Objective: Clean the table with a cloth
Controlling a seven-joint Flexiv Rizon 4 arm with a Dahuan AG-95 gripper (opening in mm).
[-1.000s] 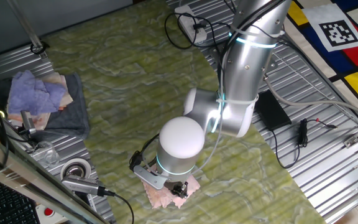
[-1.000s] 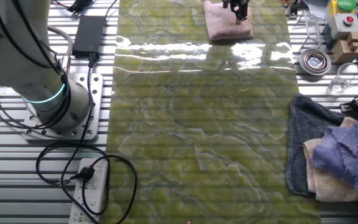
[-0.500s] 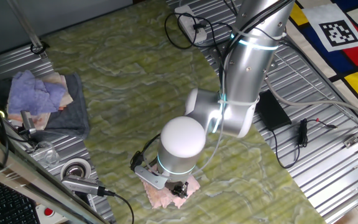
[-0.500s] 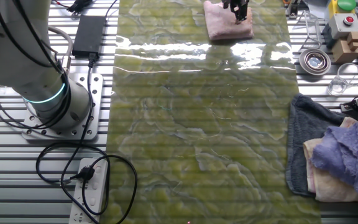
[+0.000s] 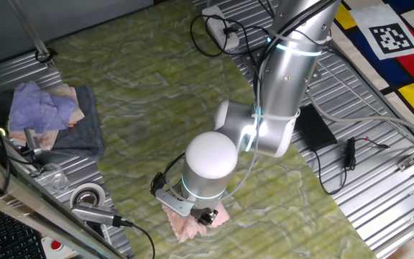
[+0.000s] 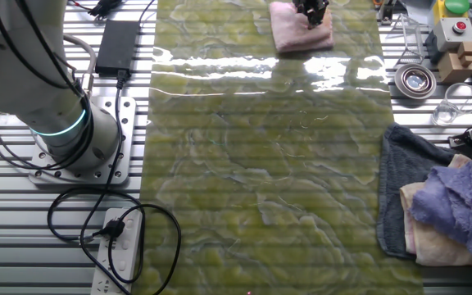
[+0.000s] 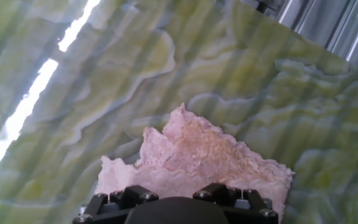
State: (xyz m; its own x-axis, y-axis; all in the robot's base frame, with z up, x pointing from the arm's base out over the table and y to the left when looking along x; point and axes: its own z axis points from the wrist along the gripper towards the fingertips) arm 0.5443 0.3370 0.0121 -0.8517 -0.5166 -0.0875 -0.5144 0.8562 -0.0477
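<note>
A small pale pink, soft, textured cloth (image 5: 192,221) is being shown crumpled, with ragged edges, directly beneath the claw (image 6: 311,14), lying on the long yellow-green marbled table (image 6: 269,180) near one end. In the hand view the cloth (image 7: 197,158) is being seen bunched into a peak just ahead of the claw's body. Well away from the claw, a lavender-purple cloth (image 5: 40,108) is being kept on a dark grey towel (image 5: 81,137), and a metal bowl is being seen off to its side. Nothing is being placed between these and the claw. The silver arm (image 5: 282,79) is being bent over the table, wrist pointing down. Whether the fingers are being held wide or narrow cannot be told.
</note>
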